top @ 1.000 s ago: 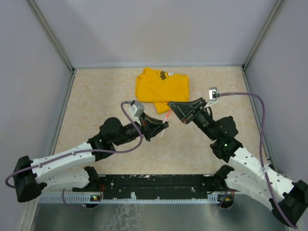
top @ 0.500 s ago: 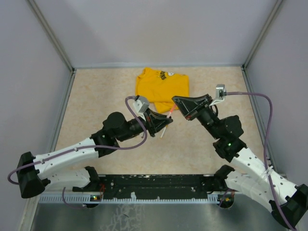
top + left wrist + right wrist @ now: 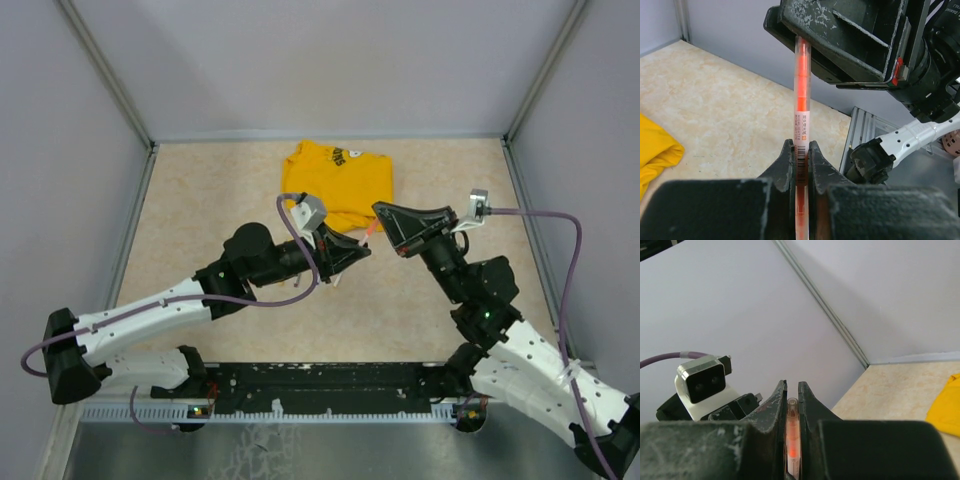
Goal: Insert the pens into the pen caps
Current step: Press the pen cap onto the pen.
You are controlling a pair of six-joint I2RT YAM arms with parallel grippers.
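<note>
Here, the orange pen (image 3: 801,95) spans the gap between both arms. The left gripper (image 3: 800,147) has its jaws clamped on the labelled end of the barrel, and the right gripper (image 3: 792,388) has its jaws pinched on the opposite end. It is held above the counter (image 3: 200,200), just beside the yellow T-shirt (image 3: 340,180).

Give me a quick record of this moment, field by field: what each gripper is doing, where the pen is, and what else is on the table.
left gripper: shut on the orange pen, gripping at its labelled part
right gripper: shut on the same pen's other end
pen position: spanning between the two grippers, held above the table
task state: cannot tell whether the pen is capped
other item: yellow T-shirt, lying towards the back of the table, neither gripper on it
</note>
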